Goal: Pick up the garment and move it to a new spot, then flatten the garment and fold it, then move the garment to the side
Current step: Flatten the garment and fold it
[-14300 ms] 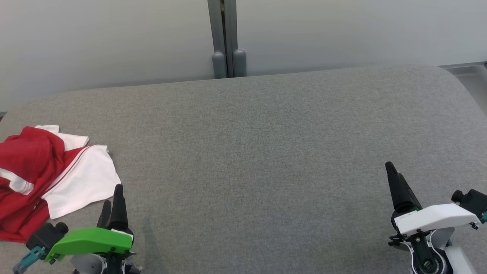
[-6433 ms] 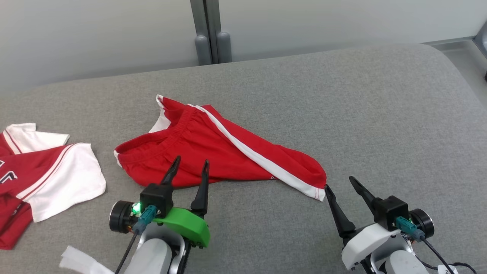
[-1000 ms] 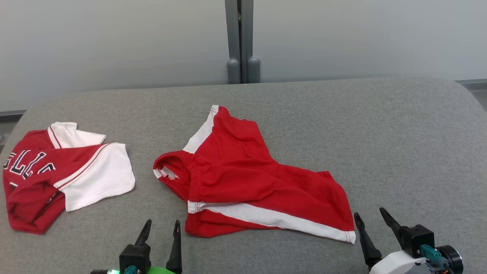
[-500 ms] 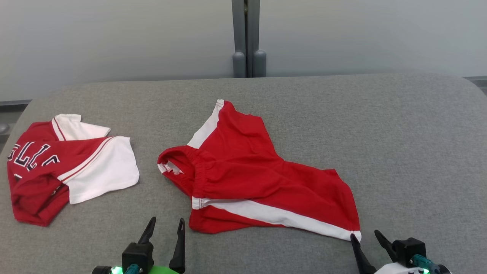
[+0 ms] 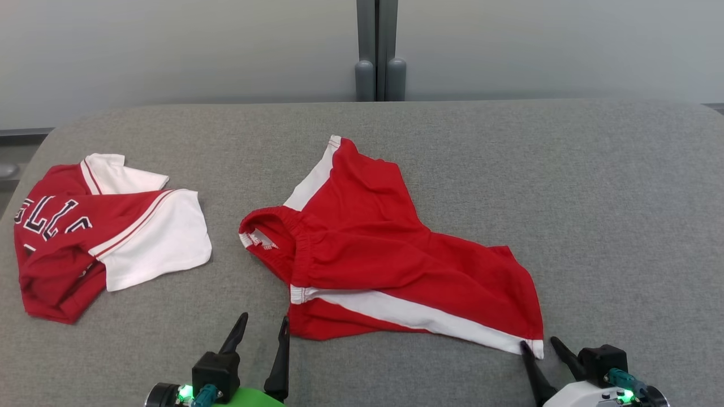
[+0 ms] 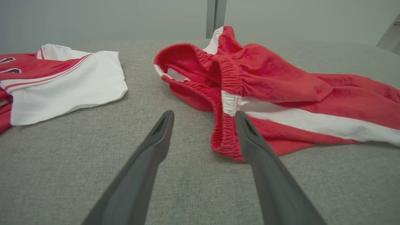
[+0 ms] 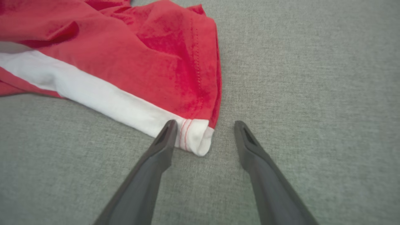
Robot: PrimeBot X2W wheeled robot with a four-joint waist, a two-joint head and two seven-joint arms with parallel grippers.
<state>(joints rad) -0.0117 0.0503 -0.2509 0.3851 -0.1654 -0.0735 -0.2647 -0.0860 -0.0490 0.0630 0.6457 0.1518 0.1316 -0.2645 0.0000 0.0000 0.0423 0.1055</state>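
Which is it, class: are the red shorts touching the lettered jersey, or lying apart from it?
Apart. The head view shows a strip of bare grey surface between the red shorts and the lettered jersey.

Garment (image 5: 396,254) on table (image 5: 622,198), right of jersey (image 5: 102,237)

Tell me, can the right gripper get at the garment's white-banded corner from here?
Probably yes. The right gripper is open, and the garment has its corner lying flat on the grey fabric surface between the fingers, one fingertip at the white band. Nothing covers it.
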